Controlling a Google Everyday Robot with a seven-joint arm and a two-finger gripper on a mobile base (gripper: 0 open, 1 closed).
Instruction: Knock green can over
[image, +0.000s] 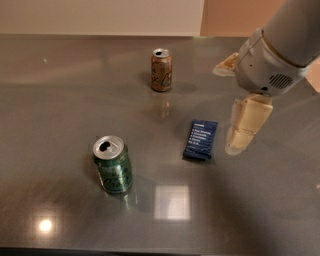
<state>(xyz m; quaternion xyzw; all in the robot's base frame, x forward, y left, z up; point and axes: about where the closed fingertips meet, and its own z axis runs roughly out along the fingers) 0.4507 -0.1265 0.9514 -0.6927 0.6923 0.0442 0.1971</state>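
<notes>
The green can stands upright on the grey table, front left, its silver top with the pull-tab opening showing. My gripper hangs over the right half of the table, well to the right of the can and apart from it. Its two cream fingers are spread: one points down just right of a blue packet, the other sticks out to the left, higher up. Nothing is between them.
A brown-orange can stands upright at the back middle. A flat dark blue packet lies between the green can and my gripper. The table's front edge runs along the bottom of the view.
</notes>
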